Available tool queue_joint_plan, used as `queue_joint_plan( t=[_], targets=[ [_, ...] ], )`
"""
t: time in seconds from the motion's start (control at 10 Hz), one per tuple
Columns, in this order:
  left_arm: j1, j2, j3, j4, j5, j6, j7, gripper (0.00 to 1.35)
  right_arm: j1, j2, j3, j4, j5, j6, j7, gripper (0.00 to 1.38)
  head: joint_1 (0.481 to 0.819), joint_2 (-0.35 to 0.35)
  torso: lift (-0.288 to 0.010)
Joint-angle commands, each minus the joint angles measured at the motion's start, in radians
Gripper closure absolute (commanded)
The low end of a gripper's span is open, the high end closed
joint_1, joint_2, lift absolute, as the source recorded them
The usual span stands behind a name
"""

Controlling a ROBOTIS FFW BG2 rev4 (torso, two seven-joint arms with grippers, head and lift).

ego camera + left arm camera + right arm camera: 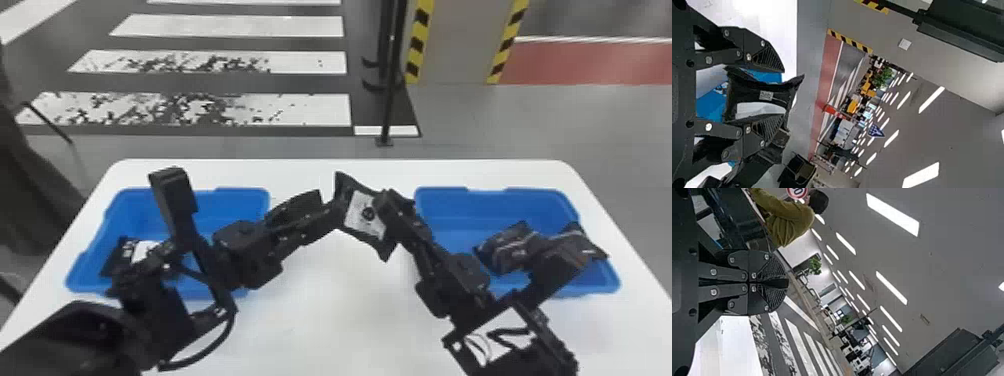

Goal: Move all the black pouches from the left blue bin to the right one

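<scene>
Item: one black pouch (372, 227), between left bin (245, 191) and right bin (540, 192), apparently pinched by our right gripper (784, 283); our left gripper (783, 94), spread apart, we should back clear before carrying; white label (356, 214), dark round mark, writing illegible to us.

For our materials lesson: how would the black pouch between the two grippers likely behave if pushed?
The black pouch looks floppy, since its edges curve and its corners flare. It is probably light, as the right gripper pinches it by one side. Its flattish shape suggests sliding rather than rolling.
</scene>
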Motion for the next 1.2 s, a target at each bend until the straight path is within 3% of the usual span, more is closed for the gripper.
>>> queue_joint_plan(
  t=[0.0, 0.3, 0.4, 0.5, 0.7, 0.8, 1.1],
  targets=[
    [0.033, -0.006, 0.036, -0.002, -0.016, -0.002, 0.0, 0.1, -0.049, 0.0, -0.083, 0.06, 0.012, 0.0, 0.0, 1.28, 0.695, -0.013, -0.14],
    [0.106, -0.018, 0.152, -0.032, -0.07, 0.003, -0.002, 0.14, -0.133, -0.008, -0.308, 0.187, 0.152, 0.0, -0.006, 1.28, 0.695, -0.086, -0.14],
    [0.131, -0.02, 0.203, -0.044, -0.1, 0.018, -0.002, 0.14, -0.16, -0.016, -0.342, 0.232, 0.19, 0.032, -0.008, 1.28, 0.695, -0.11, -0.14],
    [0.148, -0.027, 0.253, -0.059, -0.134, 0.032, -0.002, 0.14, -0.184, -0.026, -0.358, 0.281, 0.202, 0.103, -0.006, 1.18, 0.695, -0.117, -0.14],
    [0.143, -0.038, 0.319, -0.071, -0.214, 0.045, -0.002, 0.14, -0.175, -0.029, -0.37, 0.337, 0.21, 0.098, 0.006, 0.4, 0.695, -0.093, -0.14],
    [0.138, -0.037, 0.341, -0.076, -0.245, 0.054, -0.003, 0.14, -0.133, -0.016, -0.394, 0.295, 0.252, 0.052, 0.006, 0.13, 0.695, -0.07, -0.14],
    [0.111, -0.011, 0.415, -0.088, -0.387, 0.13, -0.014, 0.14, 0.117, 0.03, -0.402, -0.041, 0.489, -0.066, -0.072, 0.12, 0.695, -0.025, -0.14]
  ],
)
